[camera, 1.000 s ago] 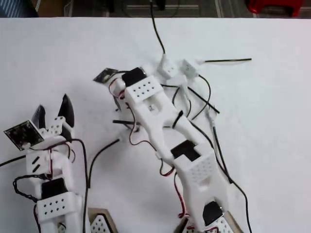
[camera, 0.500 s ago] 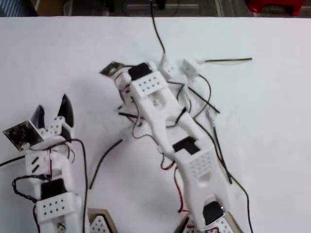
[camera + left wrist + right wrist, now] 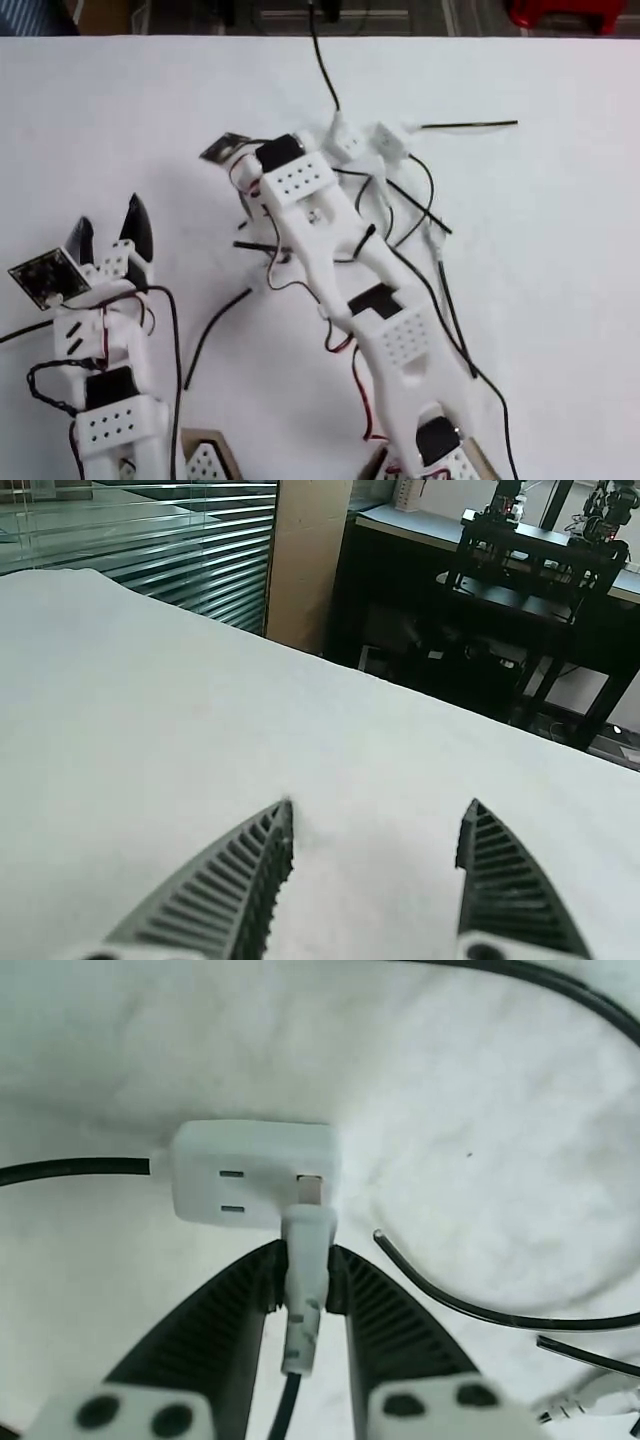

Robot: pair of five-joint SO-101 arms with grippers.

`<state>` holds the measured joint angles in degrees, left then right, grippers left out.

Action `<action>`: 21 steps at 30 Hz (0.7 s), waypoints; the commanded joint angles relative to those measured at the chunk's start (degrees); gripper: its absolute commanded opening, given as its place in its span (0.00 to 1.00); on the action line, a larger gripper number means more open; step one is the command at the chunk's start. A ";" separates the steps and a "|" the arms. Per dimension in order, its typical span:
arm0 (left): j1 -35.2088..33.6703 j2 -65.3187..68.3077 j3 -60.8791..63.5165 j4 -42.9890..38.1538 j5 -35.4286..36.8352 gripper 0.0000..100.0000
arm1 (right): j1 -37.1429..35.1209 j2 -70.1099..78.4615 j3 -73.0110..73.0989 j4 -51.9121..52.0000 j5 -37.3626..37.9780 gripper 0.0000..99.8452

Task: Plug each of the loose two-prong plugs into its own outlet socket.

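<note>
Easing back slightly over the table (image 3: 560,300), the right arm (image 3: 400,340) hung above tangled cables; the left tool (image 3: 378,810) sat open, well apart, while the right tool (image 3: 305,1255) gripped a white plug (image 3: 305,1290), one prong touching the outlet socket (image 3: 250,1175).

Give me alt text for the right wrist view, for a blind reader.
The right tool is shut on a white two-prong plug, whose prongs meet one pair of slots in a white outlet block; bare metal shows, so it is not fully seated. The block's other slot pair is empty, and loose black cables lie on the white table.
</note>
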<state>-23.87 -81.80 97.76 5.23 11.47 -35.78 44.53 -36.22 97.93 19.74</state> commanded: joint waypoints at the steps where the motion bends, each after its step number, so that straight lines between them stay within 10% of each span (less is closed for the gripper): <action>1: 0.57 -0.31 -0.44 0.00 -0.62 0.26 | -2.77 4.26 0.26 0.13 -1.23 0.02; 21: 0.57 -0.40 -0.44 0.18 -0.62 0.26 | -4.44 12.53 -1.05 0.75 -0.26 0.02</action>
<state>-23.87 -81.80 97.76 5.23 11.47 -37.19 52.97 -41.58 98.64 18.24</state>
